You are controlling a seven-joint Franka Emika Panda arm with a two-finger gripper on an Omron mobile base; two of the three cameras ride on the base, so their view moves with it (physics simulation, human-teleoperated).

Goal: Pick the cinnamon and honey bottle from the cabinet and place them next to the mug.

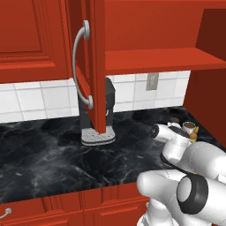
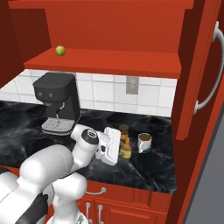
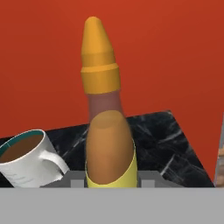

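The honey bottle (image 3: 106, 131) is slim and amber-yellow, with a narrow pointed orange top, a clear neck under the cap and a yellow band low on its body. It stands upright between the 2 fingers of the claw (image 3: 112, 181), which is closed tight on its lower part. In the right base view the honey bottle (image 2: 125, 151) is low over the black marble bench (image 2: 144, 168), just left of the white mug (image 2: 145, 142) filled with brown drink. The cinnamon (image 2: 124, 130), a stout dark brown jar with a darker cap, stands on the bench just behind it. The red cabinet (image 2: 113, 61) above has its tall door (image 1: 95, 66) open, and a small green ball (image 2: 60, 50) lies on its shelf.
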